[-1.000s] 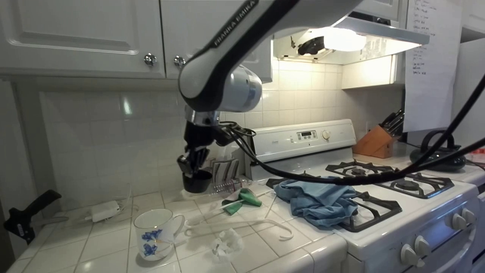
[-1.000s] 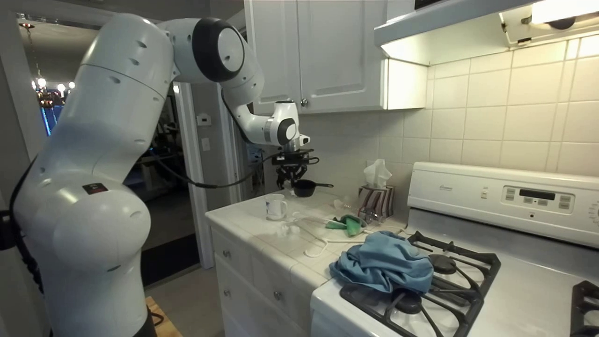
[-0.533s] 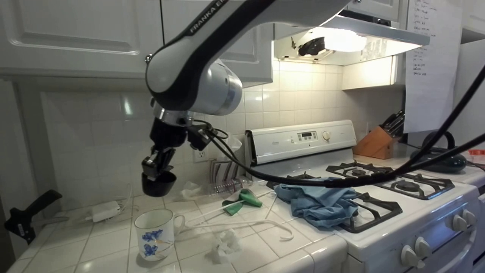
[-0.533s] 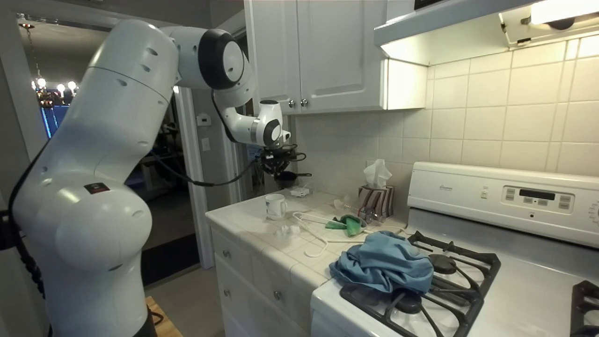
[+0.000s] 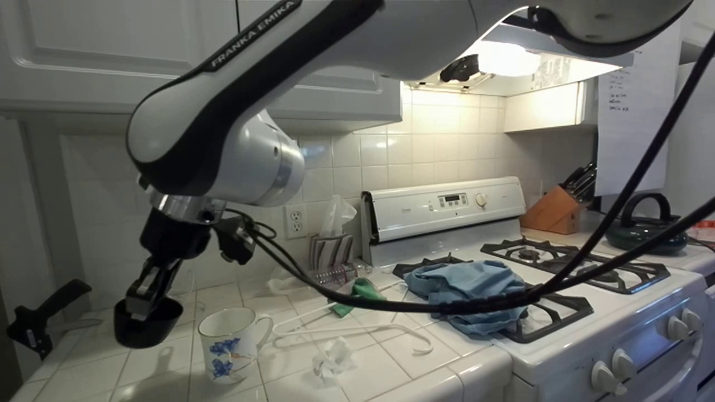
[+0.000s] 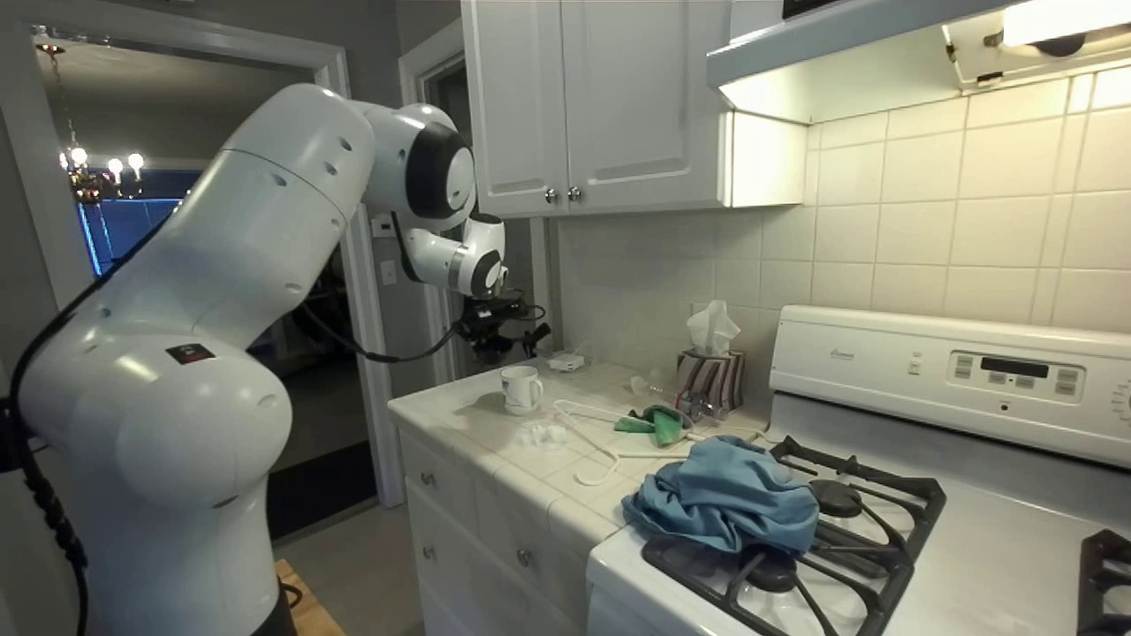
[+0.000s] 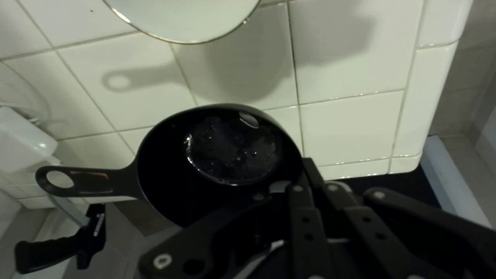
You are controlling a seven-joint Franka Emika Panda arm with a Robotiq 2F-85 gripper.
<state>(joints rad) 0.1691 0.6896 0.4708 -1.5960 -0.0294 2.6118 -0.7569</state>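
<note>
Claw (image 5: 139, 306) + 1 blk pan (image 5: 148, 336) swung left & lower in an ext. view vs 0.5s ago; claw pinching pan's rim, pan held clear of table (image 5: 385, 357) near 1 mug (image 5: 228, 347). Arm (image 5: 251, 84) bent, wrist pointing down, tilted. Mug cut off in wrist view; farther, 1 blue cloth (image 5: 469, 279) partly hidden by cable (image 5: 391, 305).

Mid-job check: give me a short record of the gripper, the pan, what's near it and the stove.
Gripper: shut on the rim of the pan
Pan: black, held up off the tiled counter
Handle: free, pointing away from the gripper
Inside pan: glossy patch on the bottom; liquid or only shine, cannot tell
Nearby: white mug with blue flowers, upright on the counter, apart from the pan; white adapter, also on the counter
Stove: blue cloth heaped at the counter side
</note>
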